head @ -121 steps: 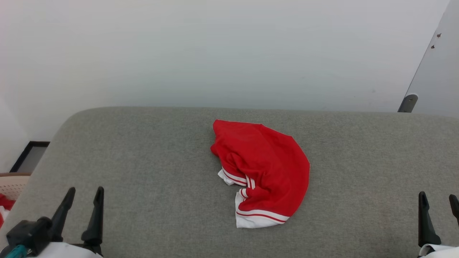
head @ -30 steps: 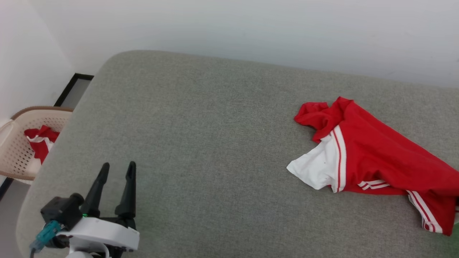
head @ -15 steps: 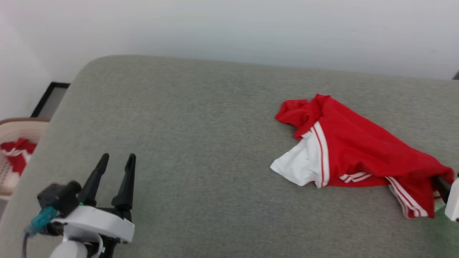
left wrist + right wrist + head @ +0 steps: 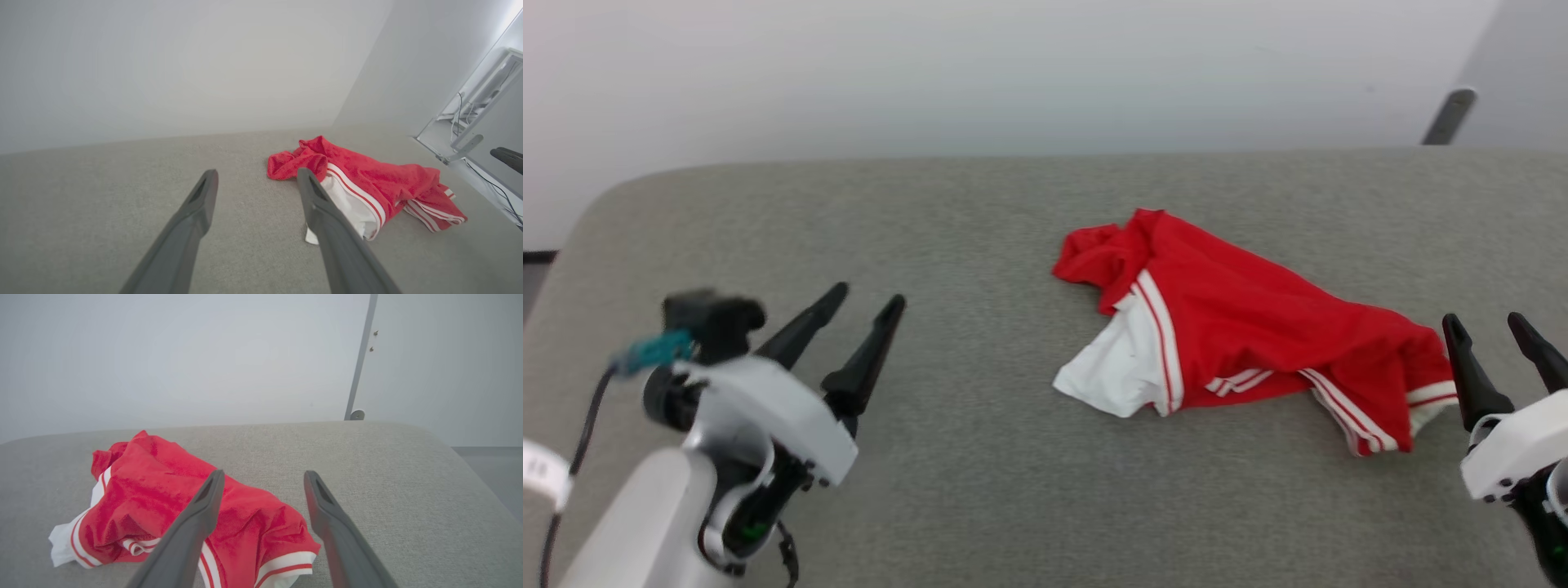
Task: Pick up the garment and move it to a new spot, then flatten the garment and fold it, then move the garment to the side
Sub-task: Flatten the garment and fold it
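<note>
Jaws on both grippers stand apart, holding nothing: the left gripper [image 4: 869,294] hangs over the left part of the grey cushion [image 4: 980,237], the right gripper [image 4: 1482,319] over its right part, just beside the striped hem [image 4: 1347,412]. The garment [image 4: 1241,327] lies crumpled right of the cushion's middle, its long axis running far-left to near-right (white sleeve [image 4: 1107,371] jutting nearward).

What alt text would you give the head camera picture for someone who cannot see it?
A crumpled red shirt with white sleeves lies right of centre on a grey padded surface. The robot's left gripper at lower left and right gripper at lower right are both open, holding nothing.
</note>
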